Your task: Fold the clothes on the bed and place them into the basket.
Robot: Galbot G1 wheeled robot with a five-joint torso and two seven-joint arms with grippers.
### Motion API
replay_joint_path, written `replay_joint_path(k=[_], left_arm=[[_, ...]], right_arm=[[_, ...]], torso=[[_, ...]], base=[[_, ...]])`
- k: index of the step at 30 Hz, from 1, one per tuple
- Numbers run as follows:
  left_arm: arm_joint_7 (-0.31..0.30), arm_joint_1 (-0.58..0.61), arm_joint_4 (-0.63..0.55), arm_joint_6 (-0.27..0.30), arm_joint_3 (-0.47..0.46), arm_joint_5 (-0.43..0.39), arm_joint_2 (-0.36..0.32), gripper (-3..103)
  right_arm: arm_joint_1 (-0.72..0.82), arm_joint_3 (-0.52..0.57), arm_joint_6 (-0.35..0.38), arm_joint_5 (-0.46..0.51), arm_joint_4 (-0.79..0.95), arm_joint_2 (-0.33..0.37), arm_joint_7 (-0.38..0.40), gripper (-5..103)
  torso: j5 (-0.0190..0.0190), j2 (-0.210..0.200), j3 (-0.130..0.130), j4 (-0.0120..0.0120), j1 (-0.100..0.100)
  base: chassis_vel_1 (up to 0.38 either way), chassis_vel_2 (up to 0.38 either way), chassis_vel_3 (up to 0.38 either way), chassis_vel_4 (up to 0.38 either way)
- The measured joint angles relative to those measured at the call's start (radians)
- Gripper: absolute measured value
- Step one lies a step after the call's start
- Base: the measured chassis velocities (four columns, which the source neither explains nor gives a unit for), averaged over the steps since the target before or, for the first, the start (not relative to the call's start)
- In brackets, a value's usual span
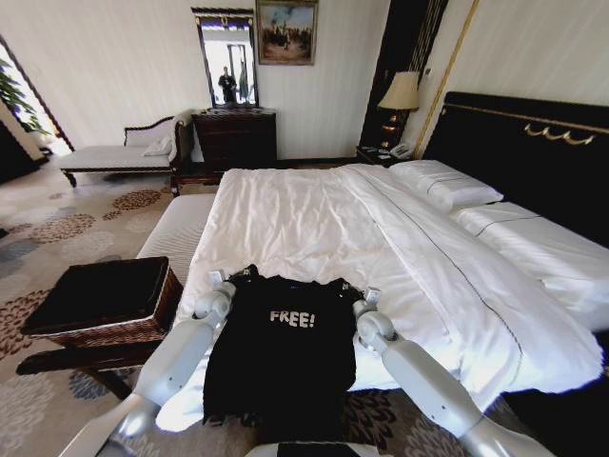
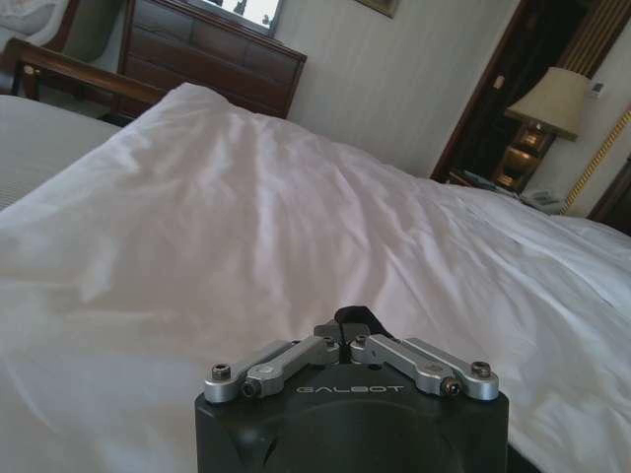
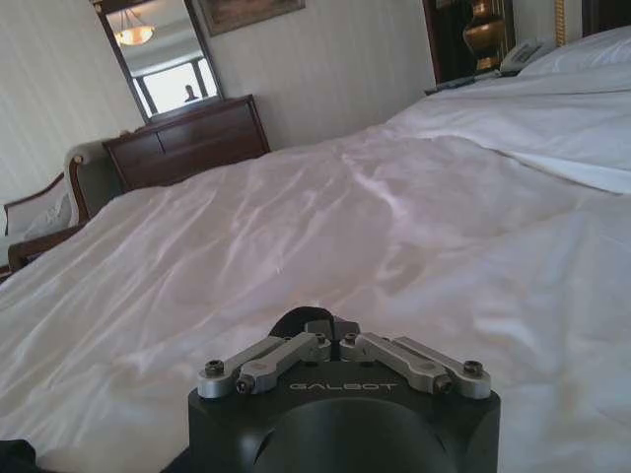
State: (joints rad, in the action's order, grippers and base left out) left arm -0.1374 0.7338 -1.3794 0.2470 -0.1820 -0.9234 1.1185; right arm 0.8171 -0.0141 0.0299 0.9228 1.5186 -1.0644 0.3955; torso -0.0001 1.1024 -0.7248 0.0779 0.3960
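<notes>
Both hands were pinched shut on the T-shirt's point(image 1: 285, 362) shoulders, left hand point(image 1: 231, 279) and right hand point(image 1: 359, 290), spreading it flat over the bed's point(image 1: 314, 219) near edge for folding, probably

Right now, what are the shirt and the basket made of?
The T-shirt looks like soft black cloth: it drapes limply over the bed's edge, matte, with white letters. The basket seems woven brown wicker, from its ribbed sides, with a dark lining.

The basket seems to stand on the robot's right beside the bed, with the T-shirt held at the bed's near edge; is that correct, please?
Not quite: the basket stands on the robot's left, as the head view shows. The T-shirt is indeed at the bed's near edge.
</notes>
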Motion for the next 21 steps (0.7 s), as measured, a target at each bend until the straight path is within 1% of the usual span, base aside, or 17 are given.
replay_joint_path(k=[5, 9, 12, 15, 18, 21], left_arm=[[0.015, 0.010, 0.054, -0.014, -0.071, -0.004, 0.012, 0], [0.022, 0.027, 0.076, -0.018, -0.112, -0.008, 0.023, 0], [0.029, 0.040, 0.087, -0.024, -0.113, -0.008, 0.023, 0], [0.037, 0.046, 0.107, -0.033, -0.097, 0.009, 0.028, 0], [0.043, 0.034, 0.147, -0.039, -0.081, 0.029, 0.057, 0], [0.043, 0.023, 0.166, -0.040, -0.073, 0.038, 0.073, 0]], right_arm=[[-0.029, 0.004, -0.029, -0.011, -0.051, -0.022, -0.008, 0], [-0.036, -0.001, -0.035, -0.024, -0.068, -0.031, -0.009, 0], [-0.044, -0.013, -0.035, -0.029, -0.078, -0.034, -0.009, 0], [-0.060, -0.033, -0.034, -0.045, -0.106, -0.045, -0.009, 0], [-0.089, -0.062, -0.045, -0.078, -0.163, -0.088, -0.012, 0], [-0.100, -0.069, -0.049, -0.084, -0.185, -0.107, -0.013, 0]], torso=[[-0.0002, 0.000, 0.000, -0.0003, 0.000], [0.0000, 0.000, 0.000, 0.0001, 0.000], [0.0000, 0.000, 0.000, 0.0000, 0.000], [-0.0001, 0.000, 0.000, -0.0001, 0.000], [0.0002, 0.000, 0.000, -0.0003, 0.000], [0.0001, 0.000, 0.000, 0.0000, 0.000]], base=[[0.000, 0.000, 0.000, 0.000], [0.000, 0.000, 0.000, 0.000], [0.000, 0.000, 0.000, 0.000], [0.000, 0.000, 0.000, 0.000], [0.000, 0.000, 0.000, 0.000], [0.000, 0.000, 0.000, 0.000]])
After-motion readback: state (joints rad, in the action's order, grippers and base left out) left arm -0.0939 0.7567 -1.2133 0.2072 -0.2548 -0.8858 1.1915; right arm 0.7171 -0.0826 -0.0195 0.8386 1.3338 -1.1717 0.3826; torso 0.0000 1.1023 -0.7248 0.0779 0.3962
